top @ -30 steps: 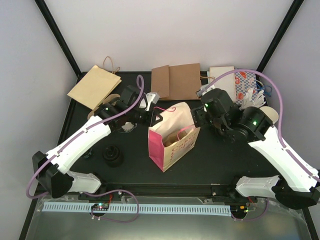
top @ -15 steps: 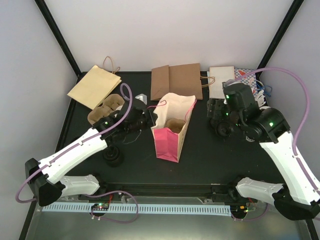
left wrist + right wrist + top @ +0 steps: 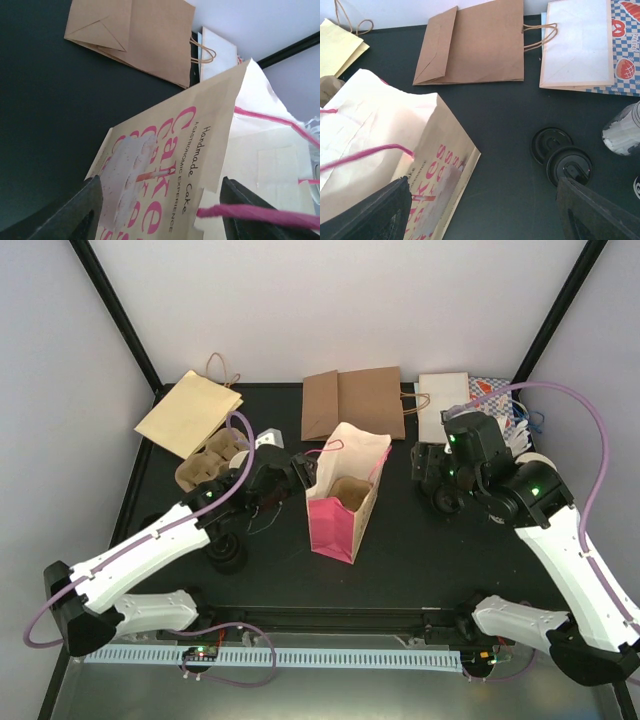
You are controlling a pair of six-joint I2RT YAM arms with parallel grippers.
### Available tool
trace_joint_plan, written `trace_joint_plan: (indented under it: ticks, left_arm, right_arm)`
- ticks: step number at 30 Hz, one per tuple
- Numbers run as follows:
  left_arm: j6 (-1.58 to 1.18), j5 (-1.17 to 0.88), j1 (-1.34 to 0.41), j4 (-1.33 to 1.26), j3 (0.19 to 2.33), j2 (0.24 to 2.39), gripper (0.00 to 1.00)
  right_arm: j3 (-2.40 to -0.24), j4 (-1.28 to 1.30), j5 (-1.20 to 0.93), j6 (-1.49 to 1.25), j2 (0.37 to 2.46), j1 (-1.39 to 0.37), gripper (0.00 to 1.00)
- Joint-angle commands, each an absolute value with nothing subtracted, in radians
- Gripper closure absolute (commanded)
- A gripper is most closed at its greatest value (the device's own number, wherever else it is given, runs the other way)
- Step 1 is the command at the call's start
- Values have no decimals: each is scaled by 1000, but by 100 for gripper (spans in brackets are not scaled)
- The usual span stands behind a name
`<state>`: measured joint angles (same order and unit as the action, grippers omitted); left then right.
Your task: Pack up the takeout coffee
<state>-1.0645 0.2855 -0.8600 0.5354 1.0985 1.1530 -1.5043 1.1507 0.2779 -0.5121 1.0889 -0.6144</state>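
Observation:
The pink and cream paper bag (image 3: 340,525) stands upright and open at the table's middle; its printed side fills the left wrist view (image 3: 165,165). My left gripper (image 3: 300,468) is open at the bag's left rim. Its jaws straddle the bag's wall and a pink cord handle (image 3: 260,214) without pinching them. My right gripper (image 3: 438,495) is open to the right of the bag, over bare table (image 3: 510,200) between the bag (image 3: 380,130) and two black lids (image 3: 569,165). The takeout coffee does not show in any view.
Flat paper bags lie along the back: tan (image 3: 190,412), brown (image 3: 352,403) and white (image 3: 443,400). A cardboard cup carrier (image 3: 210,458) sits at the left, with a black stack of lids (image 3: 226,552) nearer me. A plastic-wrapped stack (image 3: 625,131) lies at the right.
The bag is still standing upright. My left gripper, shut at the bag's rim before, has opened. My right arm drew away to the right, then held still.

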Motion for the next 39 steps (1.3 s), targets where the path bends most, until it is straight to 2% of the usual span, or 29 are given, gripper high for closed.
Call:
trace_joint_plan:
  ticks: [1, 10, 22, 26, 30, 36, 39]
  left_arm:
    - [-996, 303, -867, 593, 1137, 1082, 29]
    - [-868, 63, -867, 704, 1165, 989, 18]
    - [-658, 132, -813, 935, 1262, 819, 19]
    - [-601, 126, -747, 1023, 1293, 836, 16]
    - [-525, 87, -632, 1057, 1293, 861, 13]
    - [-446, -48, -439, 1061, 1244, 892, 1]
    - [-393, -57, -366, 1084, 1248, 928, 1]
  right_arm:
    - [-1496, 1132, 292, -487, 1054, -606, 19]
    - [-1478, 1120, 293, -464, 1040, -606, 18]
    - [-1396, 1052, 272, -464, 958, -606, 17]
    - [-1394, 1067, 284, -476, 943, -606, 12]
    - [-1384, 1086, 283, -511, 956, -607, 0]
    - [-1275, 1038, 334, -511, 905, -606, 0]
    - [-1169, 979, 370, -524, 841, -606, 0]
